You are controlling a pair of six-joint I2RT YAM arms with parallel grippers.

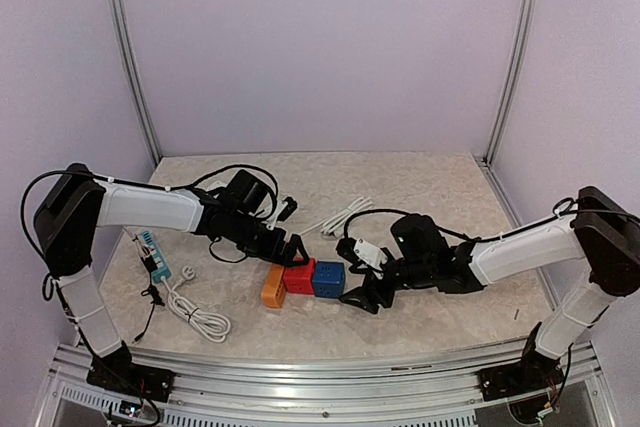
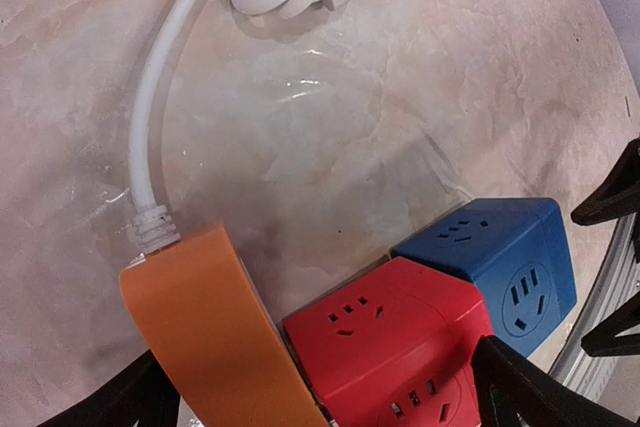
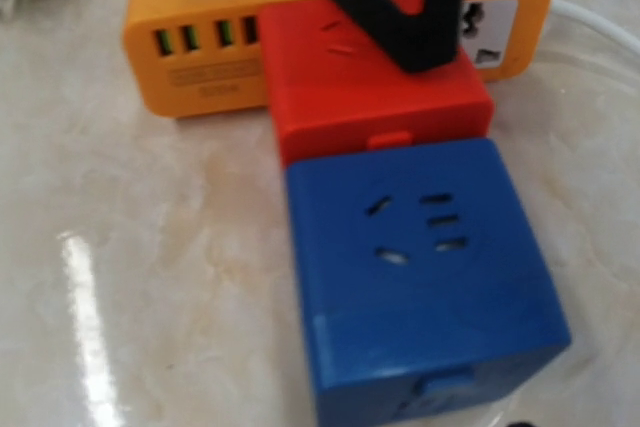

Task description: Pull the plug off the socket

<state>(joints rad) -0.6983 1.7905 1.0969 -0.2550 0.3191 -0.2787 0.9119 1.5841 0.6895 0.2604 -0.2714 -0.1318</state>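
An orange socket strip (image 1: pixel 273 287) lies on the table, with a red cube plug (image 1: pixel 298 276) stuck into its side and a blue cube (image 1: pixel 328 280) joined to the red one. My left gripper (image 1: pixel 290 247) is open. In the left wrist view its fingers (image 2: pixel 525 387) straddle the orange strip (image 2: pixel 215 337) and red cube (image 2: pixel 390 337). My right gripper (image 1: pixel 363 298) is open just right of the blue cube (image 3: pixel 420 267); its own fingers are out of the right wrist view. The red cube (image 3: pixel 370 97) and orange strip (image 3: pixel 200 37) show behind the blue one.
The strip's white cable (image 2: pixel 150 127) runs to a coil (image 1: pixel 195 315) behind the cubes. A teal power strip (image 1: pixel 155 252) lies at the left. Another white cable bundle (image 1: pixel 340 215) lies at the front left. Metal rails (image 1: pixel 320 367) line the near edge.
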